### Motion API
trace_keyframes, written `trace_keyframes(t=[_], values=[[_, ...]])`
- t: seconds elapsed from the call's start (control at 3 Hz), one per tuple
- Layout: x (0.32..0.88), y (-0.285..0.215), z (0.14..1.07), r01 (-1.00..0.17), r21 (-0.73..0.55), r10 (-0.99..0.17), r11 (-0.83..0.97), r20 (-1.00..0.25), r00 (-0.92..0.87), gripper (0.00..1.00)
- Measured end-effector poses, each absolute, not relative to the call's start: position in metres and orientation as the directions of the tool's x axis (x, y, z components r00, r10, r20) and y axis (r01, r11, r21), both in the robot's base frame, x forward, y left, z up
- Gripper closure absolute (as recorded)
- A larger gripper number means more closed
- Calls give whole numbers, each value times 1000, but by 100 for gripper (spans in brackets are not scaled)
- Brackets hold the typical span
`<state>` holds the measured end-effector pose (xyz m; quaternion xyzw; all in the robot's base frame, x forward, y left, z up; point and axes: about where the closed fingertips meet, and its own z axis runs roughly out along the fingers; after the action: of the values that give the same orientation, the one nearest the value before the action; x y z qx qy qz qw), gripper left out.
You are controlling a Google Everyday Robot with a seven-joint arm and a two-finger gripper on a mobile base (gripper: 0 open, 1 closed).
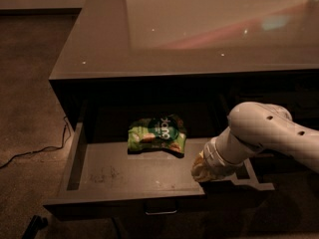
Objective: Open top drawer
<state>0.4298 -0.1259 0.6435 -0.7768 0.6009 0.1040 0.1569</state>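
Observation:
The top drawer (99,171) is pulled far out from under the glossy counter. Its scuffed grey floor shows, and its small pull handle (160,212) sits at the centre of the front panel. A green snack bag (157,135) lies on the drawer floor toward the back. My gripper (238,176) is at the drawer's right front corner, at the end of the white arm (264,133). It is mostly hidden behind the wrist (212,163), low over the drawer's right edge.
The glossy countertop (199,29) overhangs the cabinet. A black cable (35,151) runs over the carpet at the left. A dark object (35,225) lies on the floor at the bottom left. Another drawer front (279,91) is to the right.

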Motion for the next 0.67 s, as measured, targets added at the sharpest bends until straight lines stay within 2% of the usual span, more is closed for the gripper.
trace_keyframes(t=[0.67], values=[[430, -126, 643, -966, -119, -901, -229, -350, 256, 12]])
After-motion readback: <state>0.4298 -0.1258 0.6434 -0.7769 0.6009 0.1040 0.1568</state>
